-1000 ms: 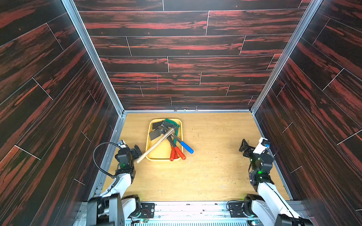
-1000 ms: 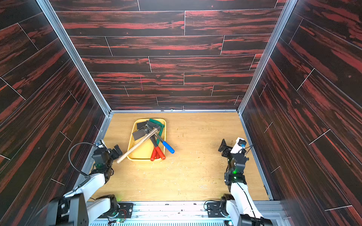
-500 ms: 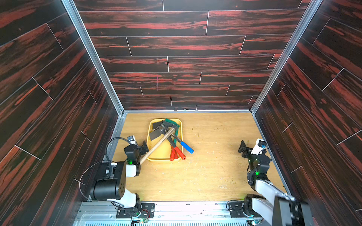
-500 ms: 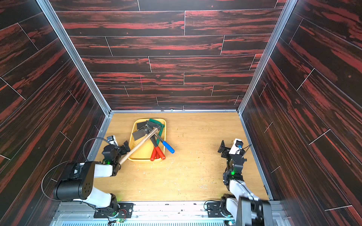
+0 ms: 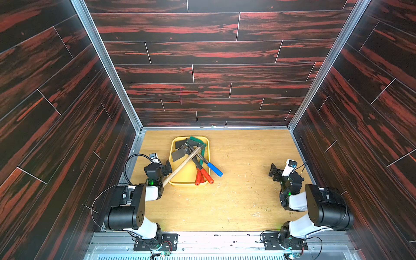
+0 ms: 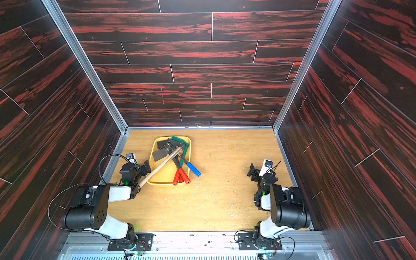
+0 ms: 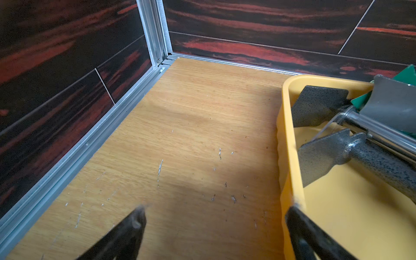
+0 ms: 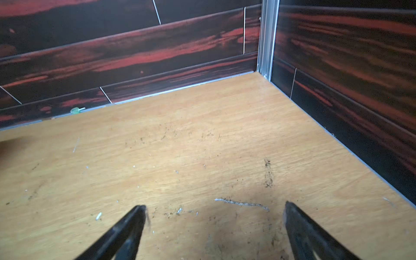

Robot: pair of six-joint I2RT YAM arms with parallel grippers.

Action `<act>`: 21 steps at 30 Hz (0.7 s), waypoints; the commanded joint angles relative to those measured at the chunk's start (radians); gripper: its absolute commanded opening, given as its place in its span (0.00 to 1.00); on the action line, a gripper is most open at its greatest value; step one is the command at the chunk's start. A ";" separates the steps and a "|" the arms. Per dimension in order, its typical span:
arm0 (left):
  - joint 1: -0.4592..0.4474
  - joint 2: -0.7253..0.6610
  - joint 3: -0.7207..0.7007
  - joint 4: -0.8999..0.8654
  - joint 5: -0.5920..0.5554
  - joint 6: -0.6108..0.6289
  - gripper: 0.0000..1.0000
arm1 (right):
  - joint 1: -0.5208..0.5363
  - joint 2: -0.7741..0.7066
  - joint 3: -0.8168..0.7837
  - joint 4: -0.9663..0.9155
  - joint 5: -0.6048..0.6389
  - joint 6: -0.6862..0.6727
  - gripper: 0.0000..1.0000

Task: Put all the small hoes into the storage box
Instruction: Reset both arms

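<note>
Left edge: a metal rail (image 7: 74, 155) runs along the wall foot.

Left claw (image 7: 216, 212): low over the surface (image 5: 225, 202), jaws spread wide, nothing between them. In the wrist view one finger (image 7: 301, 225) overlaps the outer wall of the box (image 5: 180, 182); contact cannot be told.

The box sits left of centre, toward the back wall, just beside the left claw. It holds a pile of hoes, heads toward the back wall.
- Wood hoe (image 5: 182, 166): on top and diagonal, head inside. Its handle crosses the near-left corner and ends by the left arm's wrist.
- Two red grips (image 5: 203, 176) overhang the near rim.
- Blue grip (image 5: 215, 169) pokes out over the right rim.
- Green tool (image 5: 198, 140) lies in the far-right corner.

Which one is the small hoe cannot be told; every head lies inside the box.

Middle: the surface shows scratches and dark specks (image 8: 267, 173). A small green bit (image 8: 75, 110) lies at the foot of the back wall.

Right claw (image 8: 213, 207): near the right wall, well apart from the box, jaws spread, empty.
</note>
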 commanded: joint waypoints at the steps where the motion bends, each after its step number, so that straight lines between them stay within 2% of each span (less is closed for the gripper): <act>1: 0.001 -0.008 0.015 -0.018 -0.016 0.017 1.00 | 0.009 0.003 0.073 -0.039 -0.018 -0.028 0.98; 21: 0.001 -0.007 0.016 -0.017 -0.016 0.017 1.00 | 0.030 0.003 0.082 -0.049 0.001 -0.049 0.98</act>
